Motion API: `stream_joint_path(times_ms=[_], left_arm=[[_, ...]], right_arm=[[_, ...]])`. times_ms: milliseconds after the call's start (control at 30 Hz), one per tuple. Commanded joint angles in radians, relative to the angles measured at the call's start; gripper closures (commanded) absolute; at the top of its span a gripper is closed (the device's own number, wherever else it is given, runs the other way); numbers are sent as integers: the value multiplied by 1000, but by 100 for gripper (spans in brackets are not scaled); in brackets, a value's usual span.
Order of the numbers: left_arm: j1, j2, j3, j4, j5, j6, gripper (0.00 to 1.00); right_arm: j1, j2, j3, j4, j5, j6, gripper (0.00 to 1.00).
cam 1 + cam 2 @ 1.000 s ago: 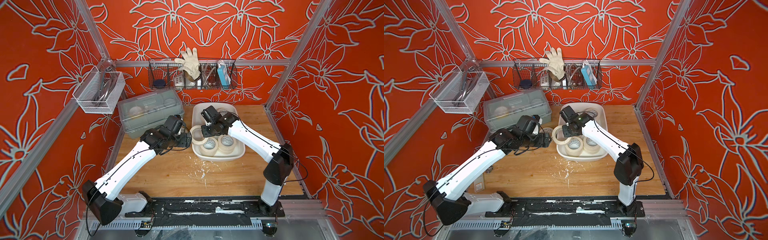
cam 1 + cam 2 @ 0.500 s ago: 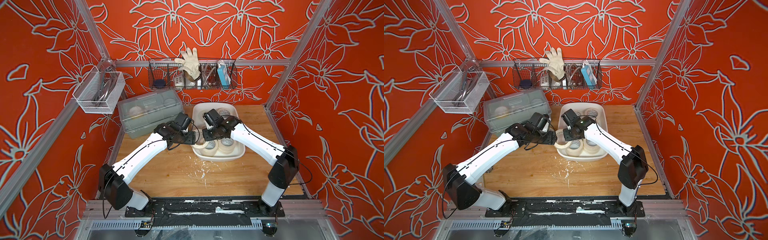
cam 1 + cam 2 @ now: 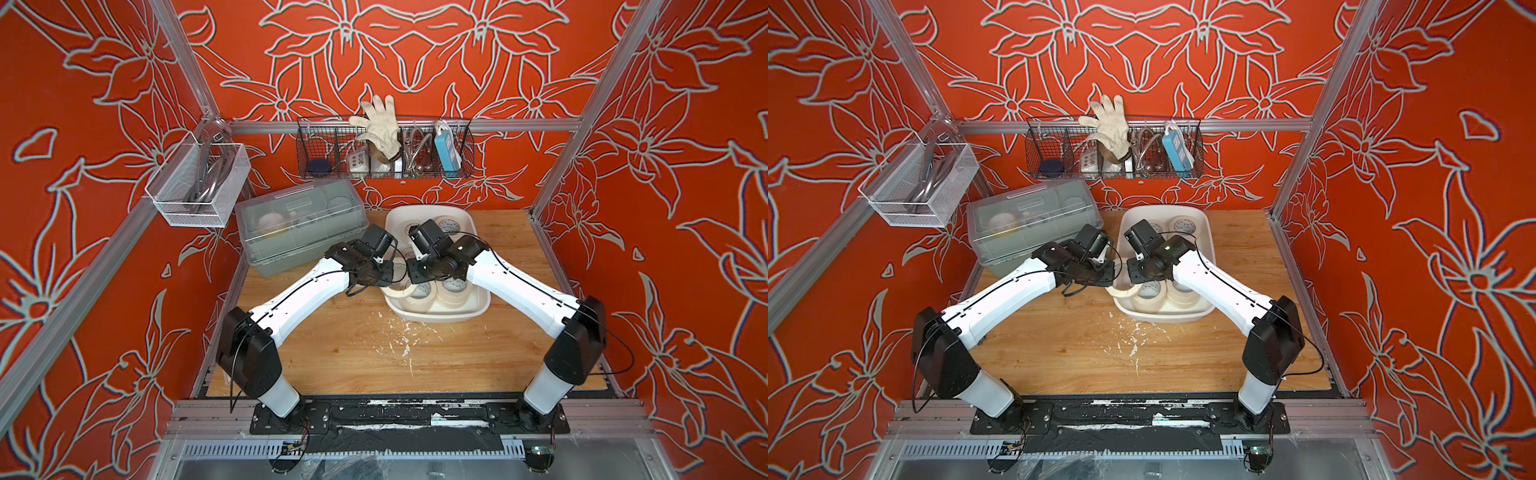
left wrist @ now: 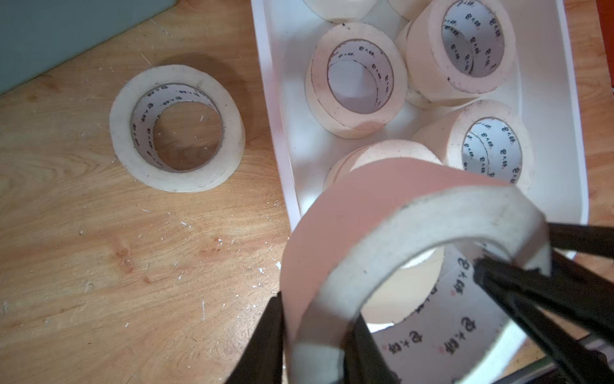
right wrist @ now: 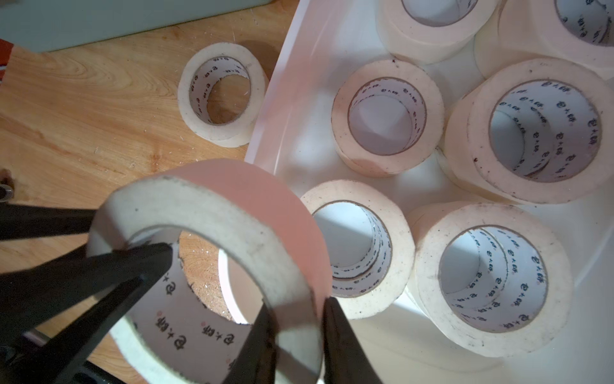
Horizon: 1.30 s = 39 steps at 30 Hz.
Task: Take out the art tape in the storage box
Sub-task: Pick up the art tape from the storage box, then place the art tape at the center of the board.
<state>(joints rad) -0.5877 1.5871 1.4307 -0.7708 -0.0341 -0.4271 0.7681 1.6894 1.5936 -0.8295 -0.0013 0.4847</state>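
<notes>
Left gripper point(image 4: 317, 311) and right gripper point(image 5: 297, 304) both clamp one art tape roll point(image 4: 365, 212); if you release out of step, it drops into the storage box point(image 4: 270, 99).

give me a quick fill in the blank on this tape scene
1. One loose roll lies on the ___ table, beside the storage box.
2. The left gripper and right gripper both clamp the ___ lifted roll.
3. A pale work ___ sticks up out of the dark wire basket.
Missing: wooden; same; glove.

Art tape point(image 4: 120, 129): matt cream paper rolls (edges speckled). Storage box point(image 4: 275, 99): glossy white plastic, smooth. Table point(image 4: 99, 249): grained wood.
</notes>
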Motion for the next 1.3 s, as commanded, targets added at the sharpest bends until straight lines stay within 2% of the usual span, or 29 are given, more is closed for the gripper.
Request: stream_joint_path(times_ms=[0, 133, 200, 333, 500, 733, 1000, 1267], left_arm=[[-5, 4, 31, -8, 17, 22, 90], [-5, -2, 34, -8, 22, 19, 97], [-5, -5, 36, -9, 22, 16, 100], [-2, -7, 53, -25, 6, 16, 100], [24, 10, 108, -39, -28, 28, 100], [130, 16, 156, -77, -69, -26, 100], [324, -7, 65, -43, -51, -131, 100], [444, -2, -58, 32, -51, -219, 100]], right_arm=[[2, -53, -16, 33, 0, -37, 66], [2, -97, -48, 69, -19, -51, 49], [2, -128, -77, 98, -31, -55, 44], [2, -212, -147, 166, -40, -64, 37], [-3, -329, -245, 232, 8, -75, 32], [-20, -473, -380, 319, 104, -76, 28], [-74, -529, -457, 320, 123, -39, 27], [-136, -535, -499, 309, 60, -13, 27]])
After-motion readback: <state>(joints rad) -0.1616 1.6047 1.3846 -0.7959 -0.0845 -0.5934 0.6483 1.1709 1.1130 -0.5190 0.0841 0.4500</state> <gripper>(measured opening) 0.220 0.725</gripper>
